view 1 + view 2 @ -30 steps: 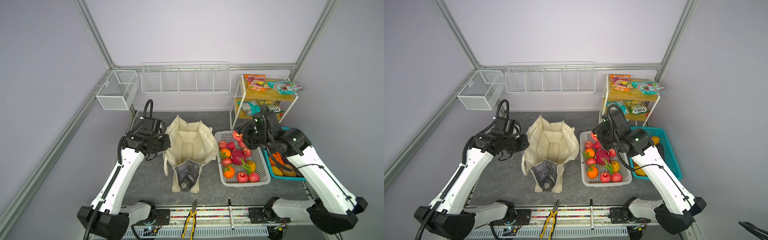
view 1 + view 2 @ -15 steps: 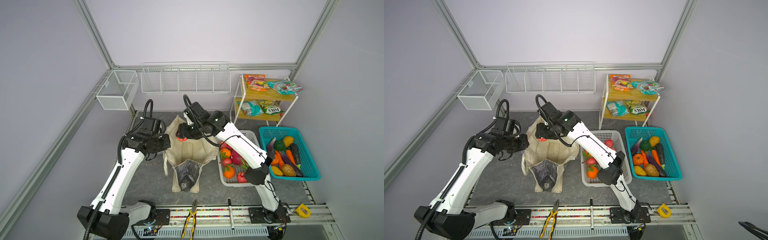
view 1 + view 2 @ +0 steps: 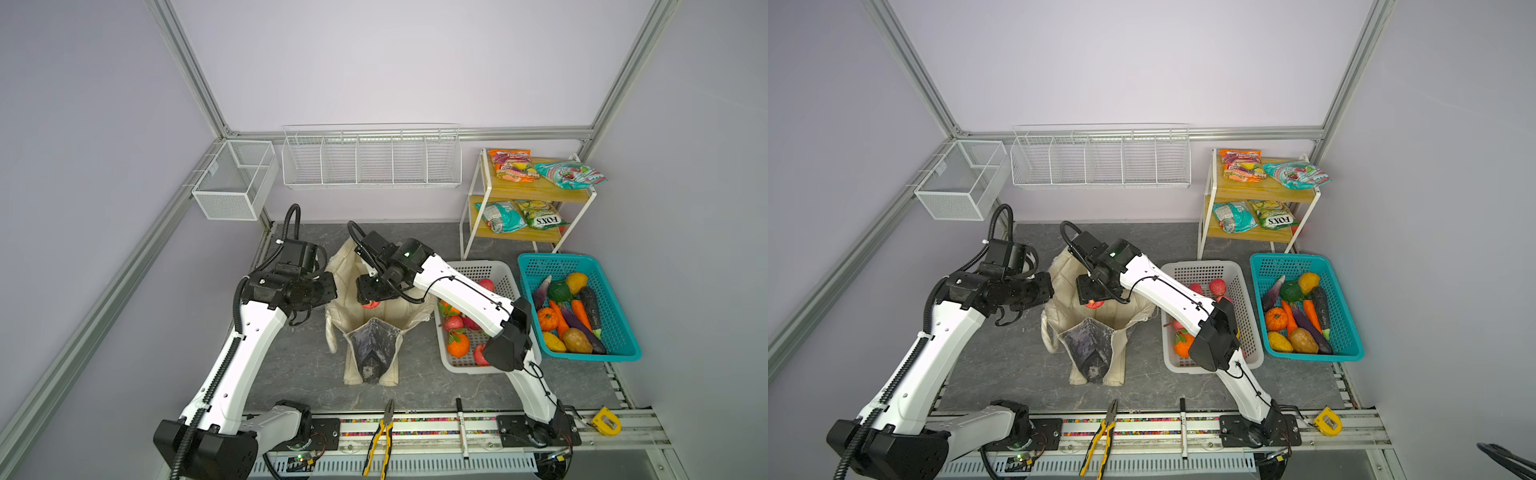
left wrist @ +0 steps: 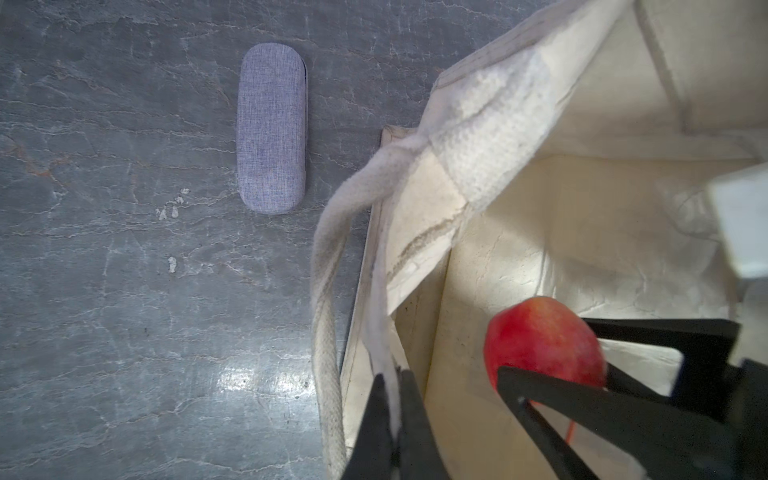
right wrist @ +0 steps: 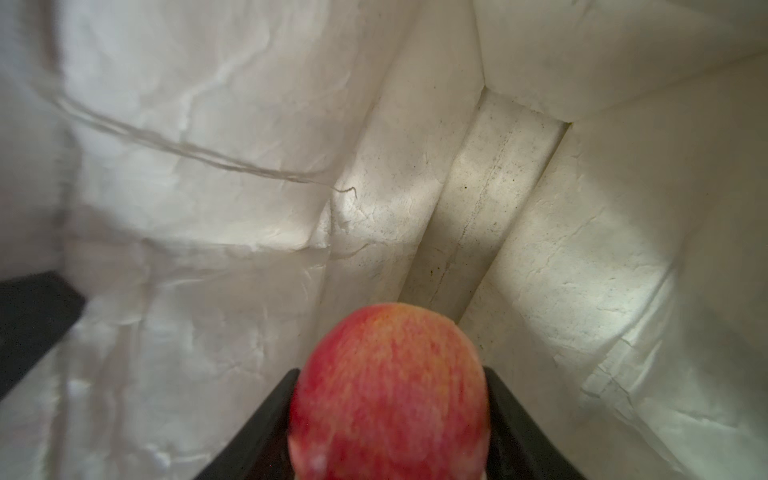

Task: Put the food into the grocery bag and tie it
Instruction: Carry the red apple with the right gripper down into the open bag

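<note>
The cream grocery bag (image 3: 372,345) (image 3: 1088,345) stands open mid-table. My left gripper (image 3: 330,291) (image 4: 390,374) is shut on the bag's left rim (image 4: 490,166), next to a strap handle. My right gripper (image 3: 370,296) (image 3: 1090,296) (image 5: 390,374) is shut on a red apple (image 3: 370,305) (image 4: 544,345) (image 5: 390,395), just inside the bag's mouth, with the bare bag floor (image 5: 478,216) beyond it. More food lies in the white basket (image 3: 478,270), in the teal basket (image 3: 582,266) and as snack packets (image 3: 515,166) on the shelf.
A grey glasses case (image 4: 272,129) lies on the table left of the bag. Pliers (image 3: 380,436), a marker (image 3: 460,419) and a yellow tape measure (image 3: 606,420) rest along the front rail. Wire racks (image 3: 370,158) hang on the back wall.
My right arm has swung left from the white basket to over the bag, carrying the red apple, and has lowered it into the mouth. The left arm has stayed put.
</note>
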You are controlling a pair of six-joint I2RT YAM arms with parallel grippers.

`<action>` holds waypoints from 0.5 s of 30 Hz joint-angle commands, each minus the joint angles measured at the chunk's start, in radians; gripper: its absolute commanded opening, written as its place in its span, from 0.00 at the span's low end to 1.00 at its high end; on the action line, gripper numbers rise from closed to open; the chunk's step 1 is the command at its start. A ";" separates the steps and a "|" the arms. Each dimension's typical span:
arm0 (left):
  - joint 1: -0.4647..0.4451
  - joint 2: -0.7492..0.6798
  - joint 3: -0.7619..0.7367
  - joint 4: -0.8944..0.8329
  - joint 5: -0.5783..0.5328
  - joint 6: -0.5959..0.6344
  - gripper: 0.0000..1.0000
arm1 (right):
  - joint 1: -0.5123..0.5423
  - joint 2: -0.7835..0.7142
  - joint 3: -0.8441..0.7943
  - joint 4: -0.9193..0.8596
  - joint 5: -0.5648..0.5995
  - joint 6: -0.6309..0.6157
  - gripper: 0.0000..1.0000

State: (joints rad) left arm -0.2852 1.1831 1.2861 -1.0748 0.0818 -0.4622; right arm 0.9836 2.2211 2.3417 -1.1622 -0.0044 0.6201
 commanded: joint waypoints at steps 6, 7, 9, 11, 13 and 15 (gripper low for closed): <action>0.006 -0.004 0.002 0.006 0.010 -0.019 0.00 | 0.041 0.036 -0.138 0.149 0.116 -0.056 0.48; 0.006 -0.004 0.005 0.009 0.012 -0.022 0.00 | 0.043 0.041 -0.148 0.154 0.113 -0.053 0.49; 0.006 -0.002 0.010 0.010 0.015 -0.024 0.00 | 0.043 0.044 -0.176 0.172 0.108 -0.048 0.50; 0.006 -0.002 0.014 0.012 0.019 -0.026 0.00 | 0.042 0.044 -0.213 0.197 0.107 -0.046 0.50; 0.006 -0.002 0.017 0.012 0.021 -0.028 0.00 | 0.044 0.050 -0.242 0.197 0.107 -0.042 0.52; 0.006 -0.002 0.017 0.012 0.022 -0.026 0.00 | 0.042 0.058 -0.264 0.226 0.107 -0.036 0.53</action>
State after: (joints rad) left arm -0.2852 1.1831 1.2861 -1.0706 0.0940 -0.4778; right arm 1.0267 2.2585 2.1105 -0.9852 0.0891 0.5900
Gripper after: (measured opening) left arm 0.048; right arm 0.618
